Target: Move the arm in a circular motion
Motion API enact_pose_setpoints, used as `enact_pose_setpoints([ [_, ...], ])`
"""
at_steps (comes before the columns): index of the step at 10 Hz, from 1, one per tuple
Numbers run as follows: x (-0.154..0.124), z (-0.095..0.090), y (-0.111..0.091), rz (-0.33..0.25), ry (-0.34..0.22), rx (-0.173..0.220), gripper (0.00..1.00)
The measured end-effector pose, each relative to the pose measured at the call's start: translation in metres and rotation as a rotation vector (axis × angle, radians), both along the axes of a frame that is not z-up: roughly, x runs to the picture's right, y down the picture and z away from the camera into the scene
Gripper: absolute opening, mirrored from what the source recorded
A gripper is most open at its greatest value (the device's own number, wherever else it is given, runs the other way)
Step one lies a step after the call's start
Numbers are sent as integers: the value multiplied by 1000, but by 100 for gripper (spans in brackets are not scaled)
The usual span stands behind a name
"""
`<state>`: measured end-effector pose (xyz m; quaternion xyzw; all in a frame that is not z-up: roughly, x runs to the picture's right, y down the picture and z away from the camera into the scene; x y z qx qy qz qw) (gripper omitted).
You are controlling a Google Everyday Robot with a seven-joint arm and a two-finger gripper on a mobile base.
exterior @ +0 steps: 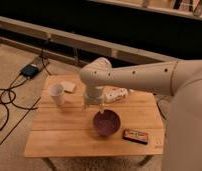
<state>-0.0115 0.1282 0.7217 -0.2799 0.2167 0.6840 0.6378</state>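
Observation:
The cream-white arm reaches in from the right across the wooden table, its rounded joint over the table's middle. Its small pronged gripper hangs down from that joint, well above the tabletop, between the white cup and the purple bowl. It sits close to the bowl's upper left rim. Nothing shows in the gripper.
A white cup stands at the table's left with a pale flat object behind it. A white and red packet lies behind the arm. A dark rectangular packet lies right of the bowl. Cables and a dark box lie on the floor to the left.

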Motion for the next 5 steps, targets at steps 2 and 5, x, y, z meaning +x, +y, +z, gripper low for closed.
enact_pose_setpoints([
  [2, 45, -4, 18, 65, 83, -5, 65],
  [5, 105, 2, 8, 142, 183, 32, 65],
])
